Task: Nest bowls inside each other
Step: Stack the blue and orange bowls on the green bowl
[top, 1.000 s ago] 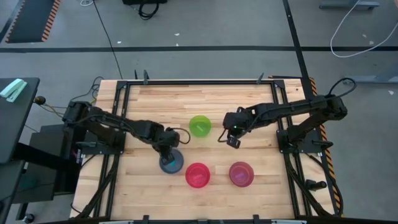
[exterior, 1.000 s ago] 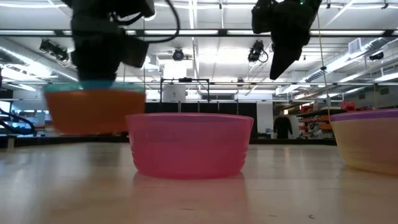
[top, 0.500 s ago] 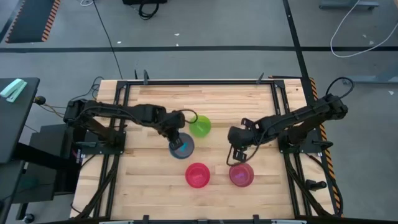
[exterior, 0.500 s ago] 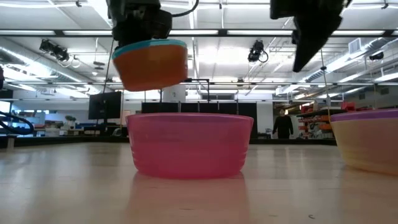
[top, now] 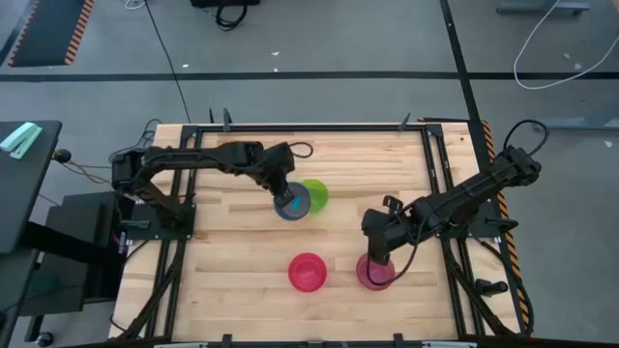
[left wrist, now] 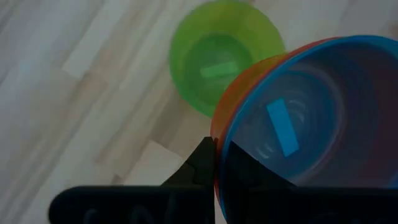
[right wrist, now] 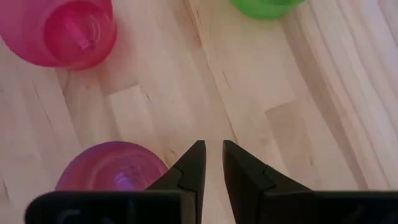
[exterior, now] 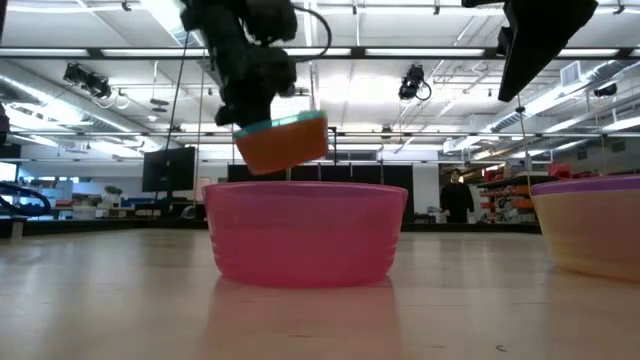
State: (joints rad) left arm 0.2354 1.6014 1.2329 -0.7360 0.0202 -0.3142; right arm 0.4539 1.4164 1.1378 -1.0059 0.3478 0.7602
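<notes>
My left gripper (top: 281, 190) is shut on a blue bowl nested in an orange bowl (exterior: 285, 146). It holds this stack (top: 291, 204) in the air, above and to the left of the green bowl (top: 313, 194), which stands on its base. My right gripper (top: 375, 255) hovers over the purple bowl (top: 376, 274), with its fingers a narrow gap apart and touching nothing. In the low view the purple bowl sits inside a yellow one (exterior: 592, 240). The magenta-pink bowl (top: 308, 273) stands alone near the table's near edge. My left gripper pinches the rim of the stack (left wrist: 216, 163), with one finger (left wrist: 200, 163) outside the orange wall and the other (left wrist: 244, 165) inside the blue bowl. The fingers come from above, pointing down. The stack is lifted clear and hangs tilted below them.
Bare wooden tabletop lies left of the pink bowl and along the far edge. Black frame rails run along both sides of the table. In the right wrist view the pink bowl (right wrist: 59, 31) and the green bowl (right wrist: 267, 7) lie beyond the purple one (right wrist: 112, 169).
My left gripper has carried the blue-in-orange stack up, right and toward the far edge, from left of the pink bowl to the green bowl. The stack has tipped on the way. My right gripper has moved from beside the green bowl toward the near edge, to above the purple bowl.
</notes>
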